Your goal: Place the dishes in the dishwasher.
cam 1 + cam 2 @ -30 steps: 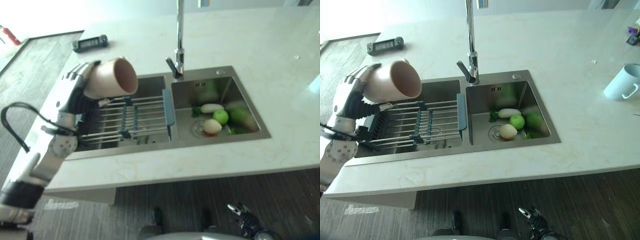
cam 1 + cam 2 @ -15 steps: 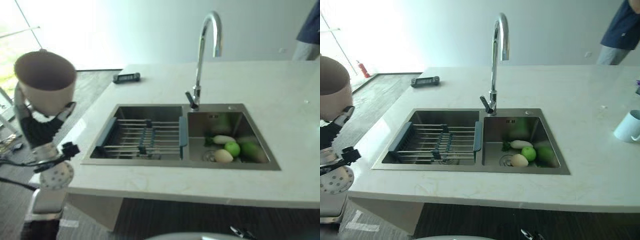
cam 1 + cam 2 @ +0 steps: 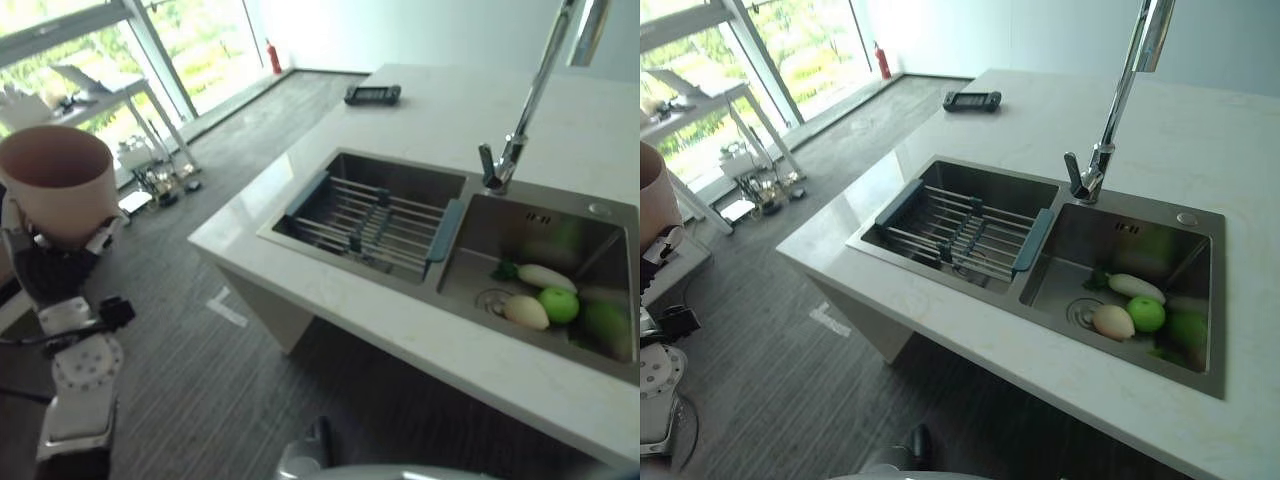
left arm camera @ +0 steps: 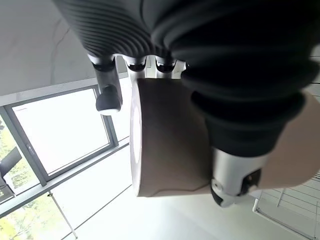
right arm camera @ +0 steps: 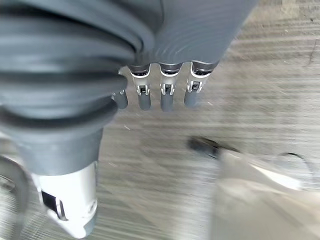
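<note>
Table with the double sink is now sitting off to the right; the whole view has swung away from it toward the windows (camera turning, not the things moving). Drying rack is lying in the sink's left basin, vegetables in the right. Left robot hand is grasping the pink cup, raised upright, well clear of the table's left edge. Right robot hand is hanging released over floor. Likely carrying toward the dishwasher.

Bright daylight from the windows, sheen on the countertop, motion-blurred floor at the right wrist.
</note>
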